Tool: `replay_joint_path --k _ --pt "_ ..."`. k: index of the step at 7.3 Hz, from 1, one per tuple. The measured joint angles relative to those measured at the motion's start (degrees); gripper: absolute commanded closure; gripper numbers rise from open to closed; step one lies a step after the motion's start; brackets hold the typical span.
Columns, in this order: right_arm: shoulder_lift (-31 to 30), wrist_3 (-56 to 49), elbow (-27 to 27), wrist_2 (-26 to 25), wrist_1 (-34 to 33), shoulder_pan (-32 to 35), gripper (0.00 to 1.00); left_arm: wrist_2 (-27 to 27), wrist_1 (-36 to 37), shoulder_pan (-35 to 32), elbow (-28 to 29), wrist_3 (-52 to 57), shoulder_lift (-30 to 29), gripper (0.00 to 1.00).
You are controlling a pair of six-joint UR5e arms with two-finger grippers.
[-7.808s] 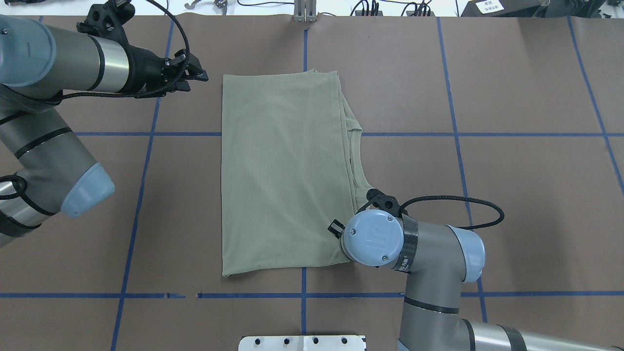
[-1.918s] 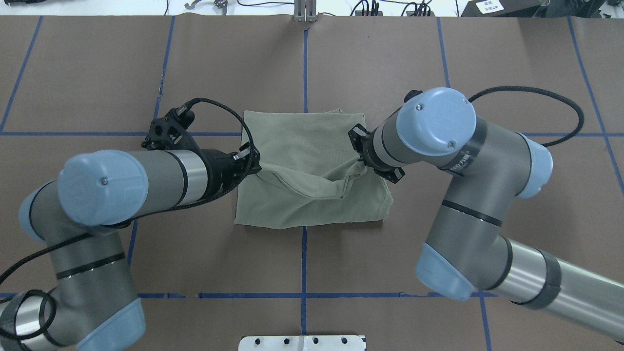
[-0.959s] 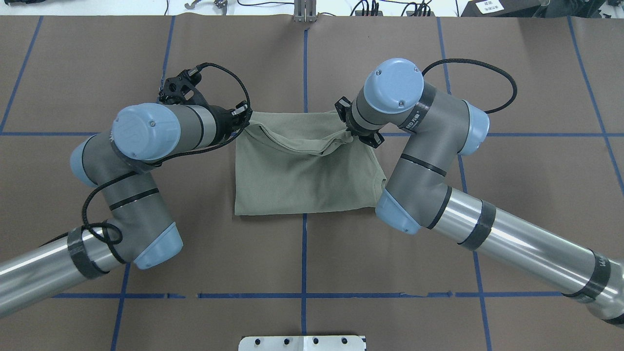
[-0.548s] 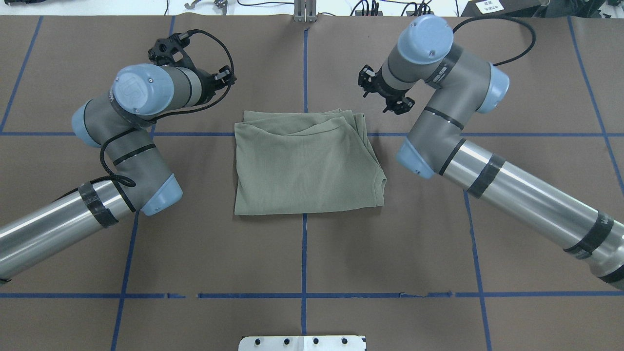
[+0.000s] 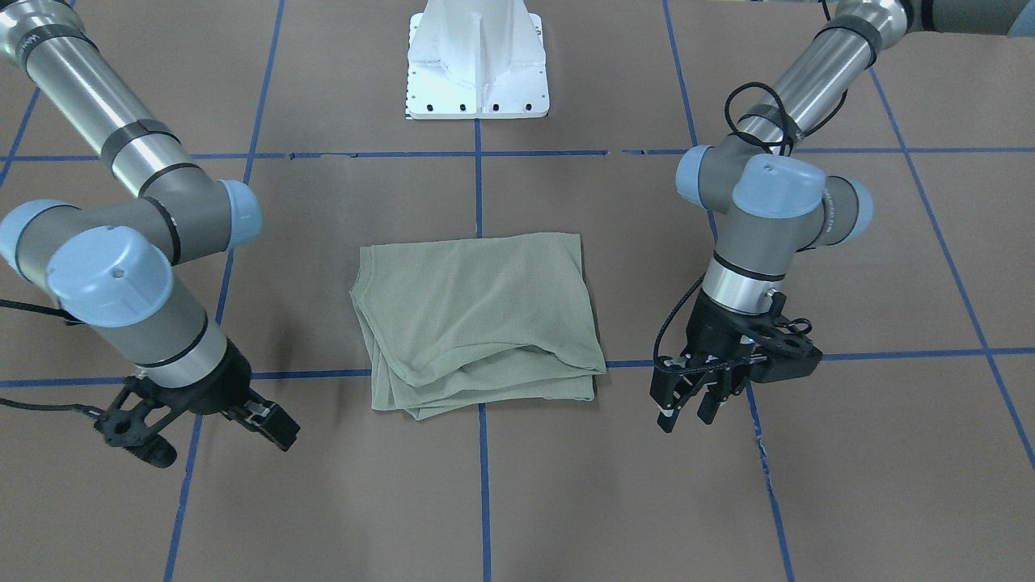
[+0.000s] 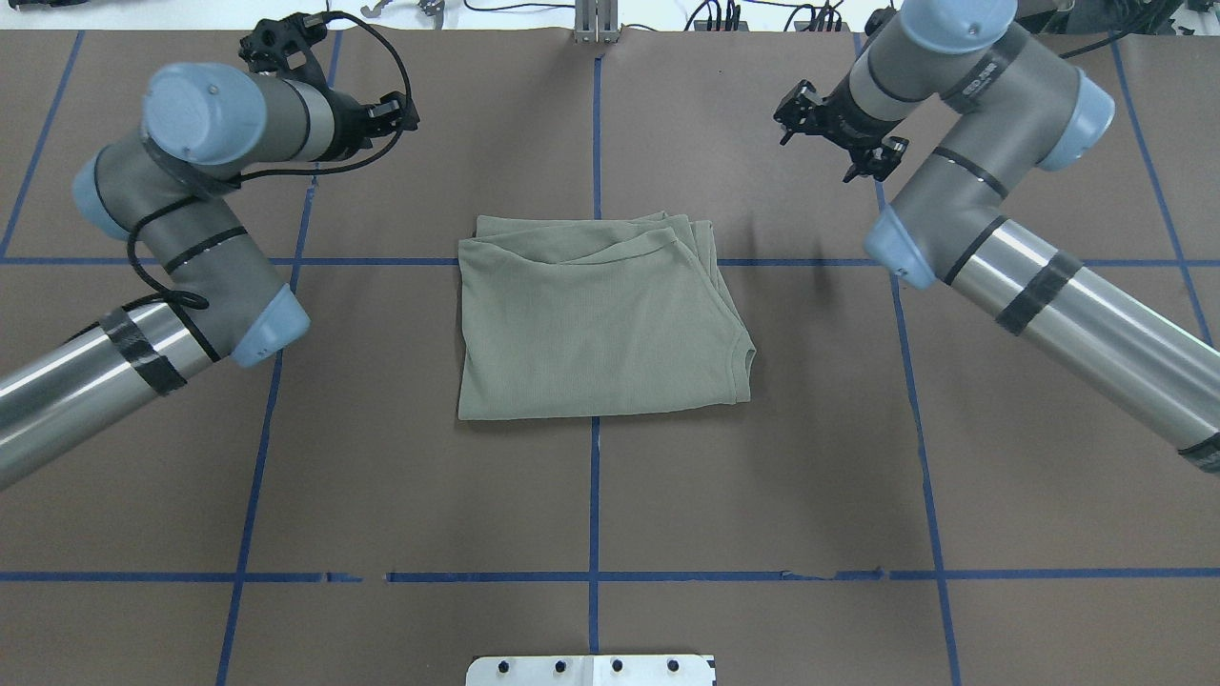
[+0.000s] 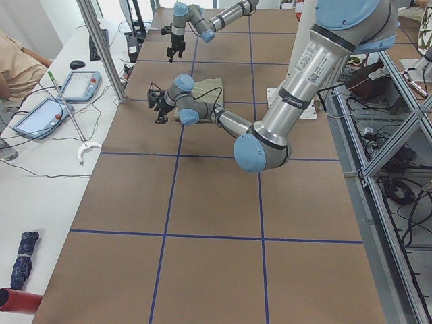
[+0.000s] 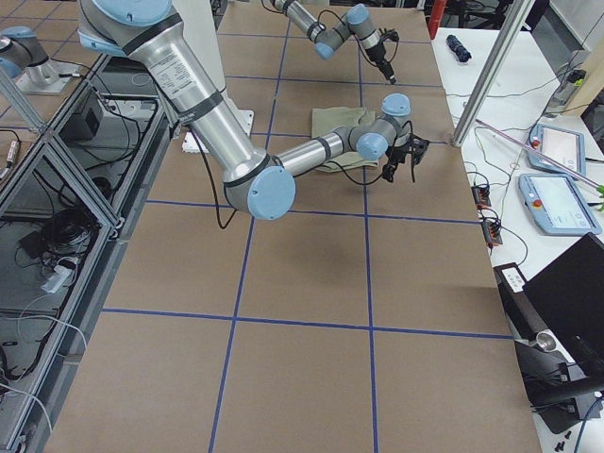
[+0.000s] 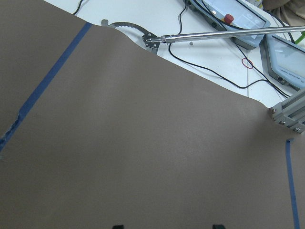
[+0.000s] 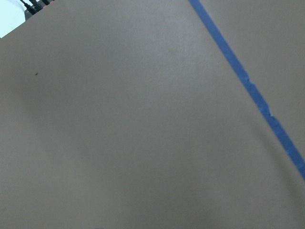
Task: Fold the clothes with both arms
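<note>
The clothes, one sage-green shirt [image 6: 600,324], lie folded in a rough square at the middle of the brown table, layered edges toward the far side [image 5: 477,323]. My left gripper [image 6: 400,107] hovers over bare table beyond the shirt's far left corner, open and empty; the front view shows its fingers spread [image 5: 687,408]. My right gripper [image 6: 791,110] hangs beyond the far right corner [image 5: 271,424], apart from the cloth, open with nothing in it. Both wrist views show mostly brown table and blue tape.
Blue tape lines [image 6: 595,572] divide the table into squares. The white pedestal base [image 5: 477,65] stands on the robot's side. Beyond the far edge are cables, a metal post [image 6: 596,24] and teach pendants [image 7: 81,84]. A person [image 7: 13,67] sits at the side bench.
Both grippers carried the shirt's near edge over to the far edge, let go, and have since drawn outward and farther back. The shirt now lies folded in half and still.
</note>
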Motion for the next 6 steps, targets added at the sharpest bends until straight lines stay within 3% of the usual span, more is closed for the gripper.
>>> replay_joint_path --k 1,4,6 --pt "-3.36 -7.34 1.67 3.78 -0.17 4.21 0.00 -6.13 0.45 -3.60 -1.79 6.24 1.94 0.00" --pt "-11.49 -31.36 3.33 16.10 -1.90 19.60 0.00 -22.54 4.21 -16.76 -5.69 31.73 9.18 0.00" --pt "-15.51 -46.95 3.15 18.21 -5.67 25.95 0.00 -28.01 13.49 -26.02 -6.20 52.83 11.28 0.00"
